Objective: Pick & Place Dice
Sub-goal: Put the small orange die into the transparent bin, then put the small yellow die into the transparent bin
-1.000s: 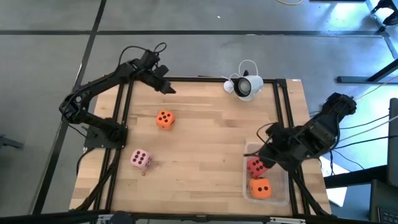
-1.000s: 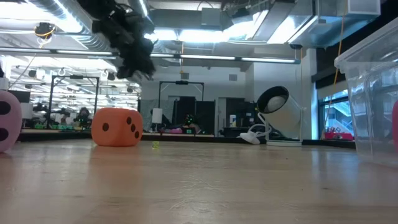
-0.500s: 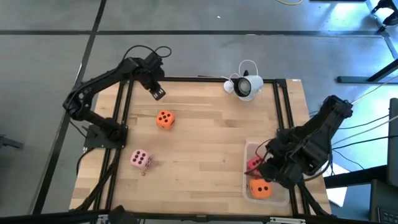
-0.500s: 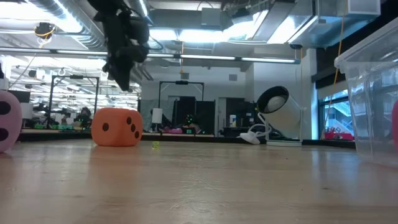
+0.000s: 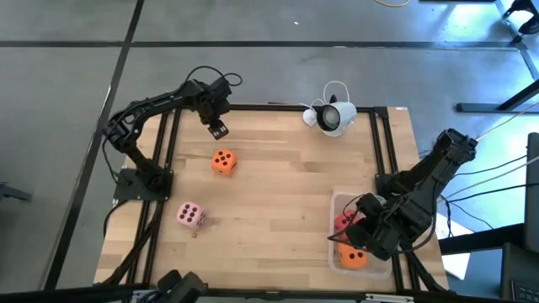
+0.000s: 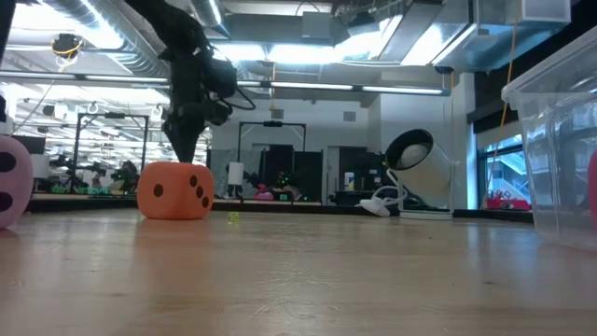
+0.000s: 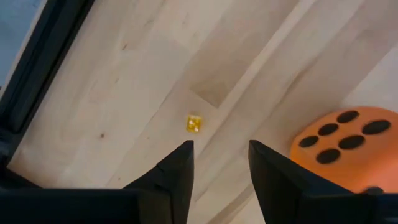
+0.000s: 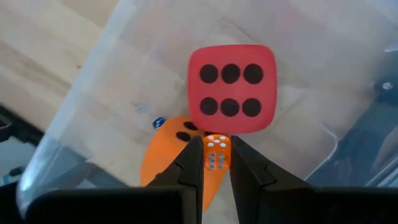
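The left hand point(image 5: 218, 130) hovers over the far left part of the table point(image 5: 278, 194), its fingers point(image 7: 177, 171) parted with nothing between them; the loose orange die point(image 5: 222, 161) lies just nearer the front edge than the hand, so a short reach forward and down would probably bring it between the jaws. In the left wrist view that die point(image 7: 348, 146) sits off to one side of the finger gap, not centred, and a tiny yellow die point(image 7: 194, 124) lies on the wood ahead of the fingers. The pale pink die point(image 5: 191, 215) rests further toward the front left, also on the left arm's side.

The right hand point(image 5: 347, 238) hangs over the clear plastic bin point(image 5: 334, 204) at the front right; its fingers pinch a very small orange die point(image 8: 217, 152). Inside the bin lie a red die point(image 8: 231, 88) and another orange die point(image 5: 354, 257), touching.
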`<state>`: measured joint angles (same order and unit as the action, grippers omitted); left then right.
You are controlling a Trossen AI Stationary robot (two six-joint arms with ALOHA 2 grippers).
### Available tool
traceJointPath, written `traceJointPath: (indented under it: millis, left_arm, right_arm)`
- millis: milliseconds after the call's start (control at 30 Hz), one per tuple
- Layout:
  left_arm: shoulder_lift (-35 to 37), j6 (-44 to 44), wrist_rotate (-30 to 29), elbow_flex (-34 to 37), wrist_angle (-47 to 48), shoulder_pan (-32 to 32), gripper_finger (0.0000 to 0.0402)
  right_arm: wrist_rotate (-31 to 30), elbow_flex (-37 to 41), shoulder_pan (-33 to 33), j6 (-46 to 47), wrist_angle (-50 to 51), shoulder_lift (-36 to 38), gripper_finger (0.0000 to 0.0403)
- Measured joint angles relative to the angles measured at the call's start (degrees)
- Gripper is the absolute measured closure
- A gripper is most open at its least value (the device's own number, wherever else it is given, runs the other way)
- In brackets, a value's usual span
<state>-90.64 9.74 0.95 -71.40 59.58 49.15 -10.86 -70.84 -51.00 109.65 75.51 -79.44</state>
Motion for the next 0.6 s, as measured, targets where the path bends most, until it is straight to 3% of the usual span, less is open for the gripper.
traceJointPath:
  millis: [200,433,600]
  left_arm:
    - [-1.82,-0.08,0.04,0.0,-2.33,0.92,0.0251]
    - [-2.17,-0.51,0.07,0.0,-2.15,1.27,0.0251]
    - [-2.17,-0.53,0.11,0.0,-2.09,1.27,0.0251]
  right_arm:
    - [1.76,4.56,-0.01,4.69,-4.55,0.0,0.0349]
    - [2.21,7.6,0.0,7.25,-7.82,0.0,0.0217]
    - [2.98,8.43,0.0,7.03,-8.35,0.0,0.0156]
